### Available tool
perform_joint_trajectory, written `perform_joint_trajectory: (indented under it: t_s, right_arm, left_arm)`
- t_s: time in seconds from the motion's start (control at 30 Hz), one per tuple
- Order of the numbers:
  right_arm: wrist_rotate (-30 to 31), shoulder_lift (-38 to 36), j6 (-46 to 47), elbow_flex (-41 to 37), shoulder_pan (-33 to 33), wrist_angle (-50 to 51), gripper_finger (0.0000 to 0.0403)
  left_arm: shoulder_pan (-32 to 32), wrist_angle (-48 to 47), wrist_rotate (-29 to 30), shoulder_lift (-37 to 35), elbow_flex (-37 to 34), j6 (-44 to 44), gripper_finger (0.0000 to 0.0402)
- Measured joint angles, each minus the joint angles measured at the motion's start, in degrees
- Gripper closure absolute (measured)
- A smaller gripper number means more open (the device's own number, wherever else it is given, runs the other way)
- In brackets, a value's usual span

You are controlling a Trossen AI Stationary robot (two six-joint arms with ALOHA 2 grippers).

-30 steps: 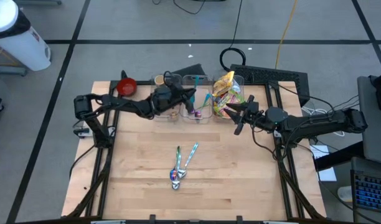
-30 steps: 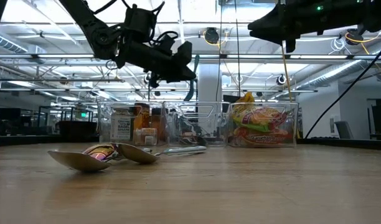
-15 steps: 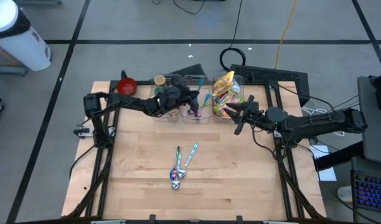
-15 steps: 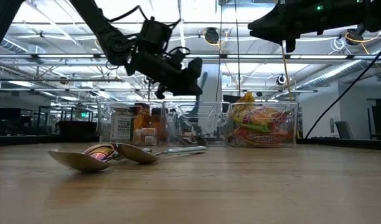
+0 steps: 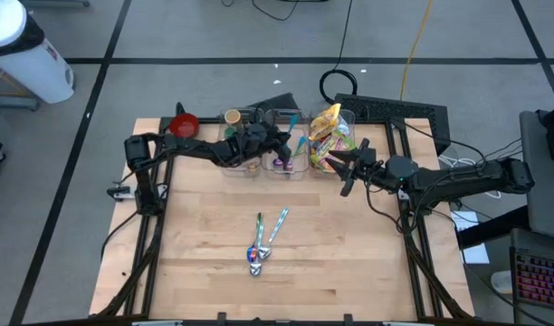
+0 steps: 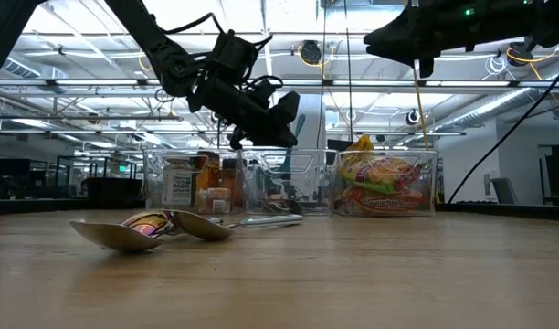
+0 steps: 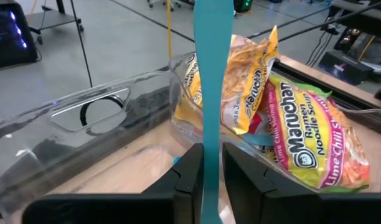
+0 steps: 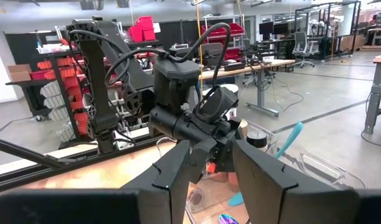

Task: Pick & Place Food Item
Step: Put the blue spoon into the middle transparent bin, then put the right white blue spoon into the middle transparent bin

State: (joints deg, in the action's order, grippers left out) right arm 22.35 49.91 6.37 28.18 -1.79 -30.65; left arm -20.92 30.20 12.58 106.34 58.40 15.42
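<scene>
My left hand [image 7: 212, 180] has let go of a teal utensil [image 7: 212, 93] above the middle clear bin [image 5: 284, 145]. My right hand [image 5: 342, 172] hovers at the right-hand bin, fingers apart, empty.

teal utensil [image 7: 210, 93], yellow, pink and lime ramen packets [image 7: 290, 134], red bowl [image 5: 184, 125]
</scene>
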Motion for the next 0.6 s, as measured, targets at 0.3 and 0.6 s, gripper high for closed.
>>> perform_joint_trajectory:
  t_s: [0.3,0.6]
  right_arm:
    - [0.0,0.0,0.0,0.0,0.0,0.0,0.0287]
    - [0.0,0.0,0.0,0.0,0.0,0.0,0.0287]
  left_arm:
    - [0.0,-0.1,3.0,0.0,0.0,-1.6,0.0331]
    - [0.0,-0.2,3.0,0.0,0.0,-1.8,0.0330]
